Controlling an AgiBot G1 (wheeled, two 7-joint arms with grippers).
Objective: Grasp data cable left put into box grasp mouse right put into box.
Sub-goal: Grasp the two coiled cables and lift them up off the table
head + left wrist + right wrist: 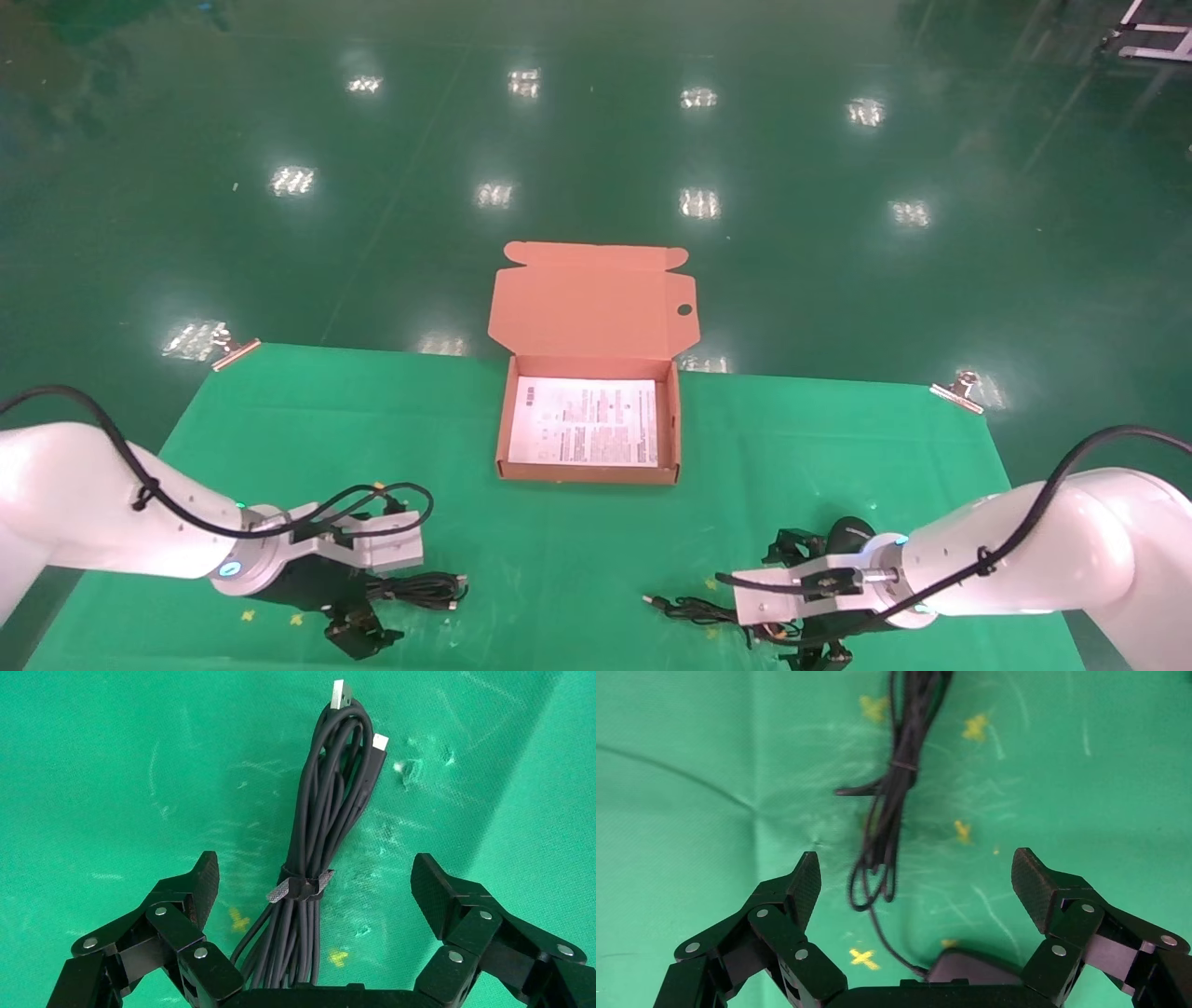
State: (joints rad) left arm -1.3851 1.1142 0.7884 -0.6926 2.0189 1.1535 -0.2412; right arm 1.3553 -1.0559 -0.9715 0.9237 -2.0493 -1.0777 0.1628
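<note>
The data cable (330,804) is a black bundle with a strap around it and silver plugs at the far end. It lies on the green cloth between the fingers of my open left gripper (316,881), which hovers low over it without touching. In the head view the cable (424,589) is at the front left by the left gripper (368,601). My right gripper (917,878) is open over the black mouse (968,966), whose bundled cord (898,797) stretches ahead. In the head view the mouse (852,533) is at the front right, beside the right gripper (792,596). The orange-brown box (675,438) stands open at the table's middle back.
A printed white sheet (585,421) lies flat in the box, and the lid (591,303) stands up behind it. The mouse cord (689,610) trails left towards the table's middle. Metal clips (235,352) (957,390) hold the green cloth at the far corners. Yellow marks dot the cloth.
</note>
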